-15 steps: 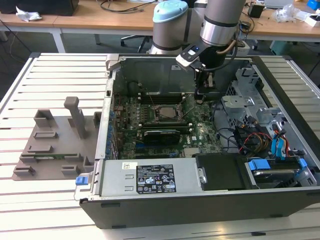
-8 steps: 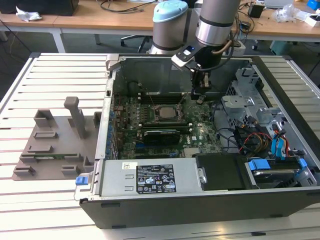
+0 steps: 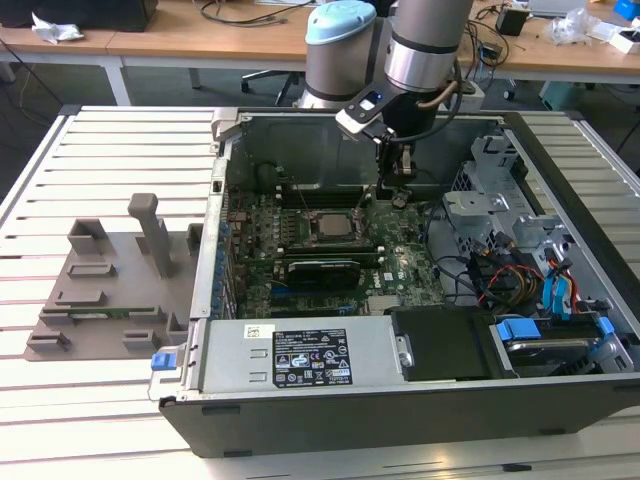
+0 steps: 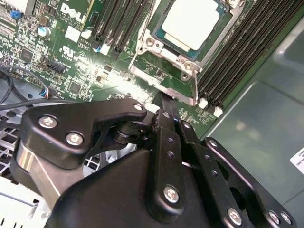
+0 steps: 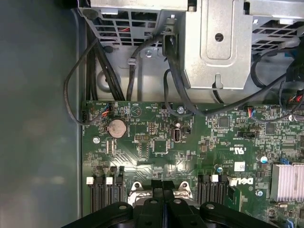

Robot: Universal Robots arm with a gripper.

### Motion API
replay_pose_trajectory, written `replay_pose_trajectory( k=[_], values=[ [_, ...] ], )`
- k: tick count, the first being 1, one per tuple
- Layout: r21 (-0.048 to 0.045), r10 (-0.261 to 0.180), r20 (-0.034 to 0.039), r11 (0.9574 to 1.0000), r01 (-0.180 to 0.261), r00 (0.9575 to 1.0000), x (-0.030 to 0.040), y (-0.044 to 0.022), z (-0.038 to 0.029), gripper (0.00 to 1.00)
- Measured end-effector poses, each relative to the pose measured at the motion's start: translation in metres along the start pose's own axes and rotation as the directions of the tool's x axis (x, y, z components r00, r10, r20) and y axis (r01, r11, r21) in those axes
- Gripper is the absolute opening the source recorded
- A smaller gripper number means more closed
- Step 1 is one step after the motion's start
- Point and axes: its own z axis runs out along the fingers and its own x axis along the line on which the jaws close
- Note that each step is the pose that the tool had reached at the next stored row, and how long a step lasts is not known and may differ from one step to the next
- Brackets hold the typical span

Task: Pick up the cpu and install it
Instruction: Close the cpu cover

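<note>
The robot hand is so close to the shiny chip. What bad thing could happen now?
The gripper hangs low beside the cpu, which lies in its socket. If it dipped or slid, it might scratch the chip's lid or knock tiny parts on the green motherboard. Black cables run near the board's edge, so the arm might snag one if it swung that way.

Colours recorded at the dark grey computer case (image 3: 400, 410)
The cpu (image 4: 190, 23) had a silvery-white lid and a dark rim. The motherboard (image 4: 71, 61) was green with black memory slots (image 4: 247, 52). The gripper (image 4: 166, 99) was black, the fixture (image 3: 110, 270) plain grey and the drive clip (image 3: 518, 330) blue.
</note>
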Motion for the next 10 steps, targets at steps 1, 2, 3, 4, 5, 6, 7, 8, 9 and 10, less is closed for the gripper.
replay_pose_trajectory(
  k=[1, 2, 3, 4, 5, 6, 7, 8, 9, 10],
  values=[
    [0.0, 0.0, 0.0, 1.0, 0.0, 1.0, 0.0, -0.0006, 0.0, 0.11],
    [0.0, 0.0, 0.0, 1.0, 0.0, 1.0, 0.0, -0.0015, 0.0001, 0.11],
    [0.0001, 0.0, 0.0, 1.0, 0.0, 1.0, 0.0, -0.0023, 0.0001, 0.11],
    [0.0, 0.0, 0.0, 1.0, 0.0, 1.0, 0.0, -0.0029, 0.0002, 0.11],
    [0.0, 0.0, 0.0001, 1.0, 0.0, 1.0, 0.0, -0.0035, 0.0002, 0.11],
    [0.0, 0.0, 0.0, 1.0, 0.0, 1.0, 0.0, -0.0041, 0.0002, 0.11],
    [0.0, 0.0, 0.0, 1.0, 0.0, 1.0, 0.0001, -0.0049, 0.0003, 0.11],
    [0.0, 0.0, 0.0001, 1.0, 0.0, 1.0, 0.0, -0.0061, 0.0003, 0.11],
    [0.0, 0.0, 0.0, 1.0, 0.0, 1.0, 0.0001, -0.0074, 0.0004, 0.11],
    [0.0, 0.0, 0.0, 1.0, 0.0, 1.0, 0.0001, -0.0086, 0.0005, 0.11]
  ],
)
